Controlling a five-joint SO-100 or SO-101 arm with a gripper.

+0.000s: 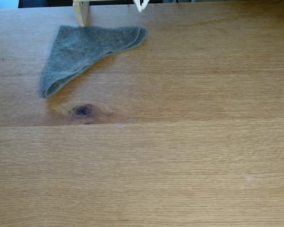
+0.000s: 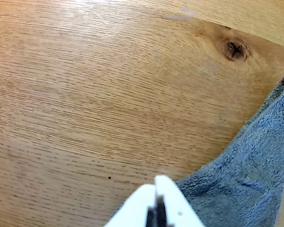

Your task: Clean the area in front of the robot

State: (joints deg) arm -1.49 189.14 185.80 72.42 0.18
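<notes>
Broad oak tabletop (image 1: 180,156), the area to clean, bare across the fixed view apart from a cloth and a dark knot (image 1: 83,110). Folded grey terry cloth (image 1: 80,52) lying flat at the far left, beside a pale wooden post (image 1: 80,12), probably parked there ready for wiping. White gripper (image 2: 158,185) poised above the cloth's edge in the wrist view, fingertips pressed together, pinching nothing.

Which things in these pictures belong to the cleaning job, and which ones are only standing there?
Belong to the job:
- broad light-brown oak tabletop, the surface to clean
- folded grey terry cloth, lying near the dark knot
- white two-finger claw, fingers together, at the cloth's edge in the wrist view

Only standing there:
- pale wooden post at the table's far edge in the fixed view
</notes>
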